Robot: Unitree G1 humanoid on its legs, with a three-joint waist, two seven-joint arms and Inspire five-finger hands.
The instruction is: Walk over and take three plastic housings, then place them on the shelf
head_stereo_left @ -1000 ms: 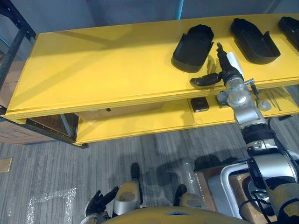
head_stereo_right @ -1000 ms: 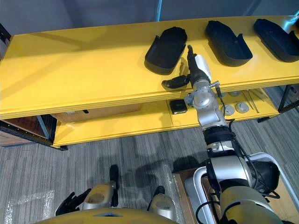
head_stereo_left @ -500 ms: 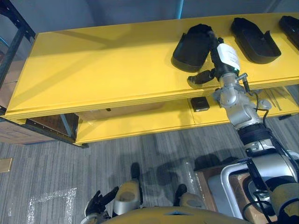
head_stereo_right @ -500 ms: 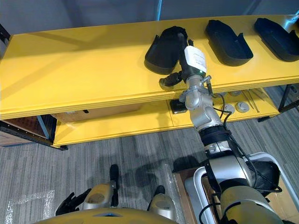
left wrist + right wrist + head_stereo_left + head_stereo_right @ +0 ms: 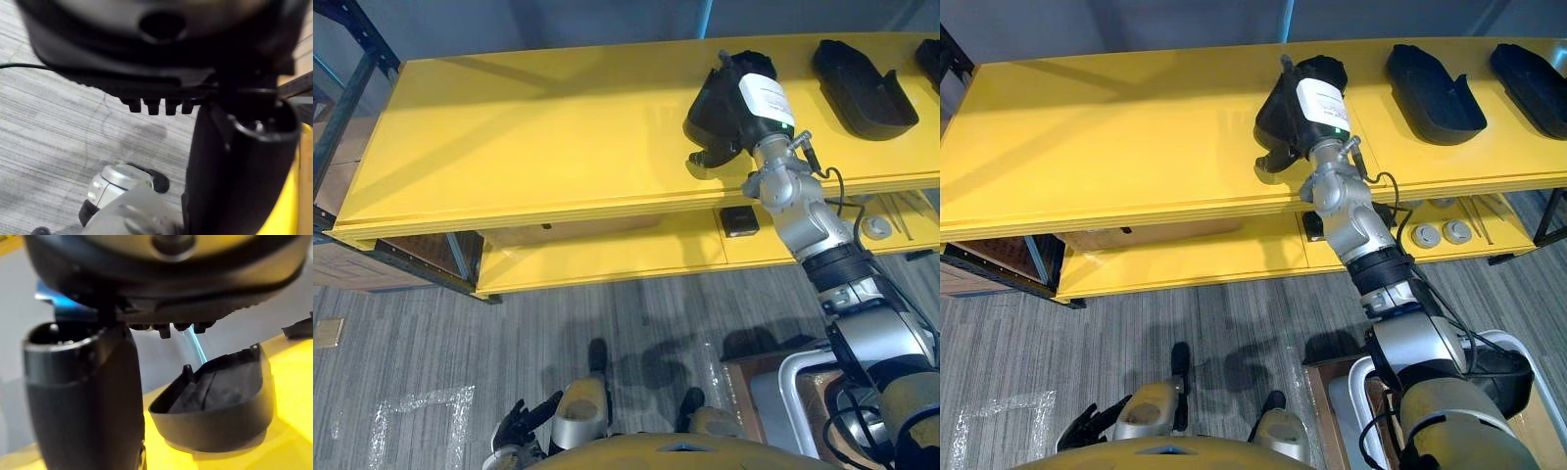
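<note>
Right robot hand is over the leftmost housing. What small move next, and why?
Likely ease the right robot hand down onto the housing and close on its rim: the hand is open and the housing sits apart from its thumb, ungrasped.

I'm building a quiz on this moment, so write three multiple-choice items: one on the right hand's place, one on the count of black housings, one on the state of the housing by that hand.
1. Where is the right hand?
A. On a chair.
B. Over the leftmost housing on the yellow top.
C. Inside a drawer.

2. How many black housings lie on the yellow top?
A. One.
B. Five.
C. Three.

3. What state is the leftmost housing in?
A. Resting on the top.
B. Lifted in the air.
C. Tipped into a bin.

Answers:
1 B: the hand reaches over that housing.
2 C: the middle housing and the right housing lie beside it.
3 A: the right wrist view shows it sitting on the yellow surface, apart from the hand.
</note>
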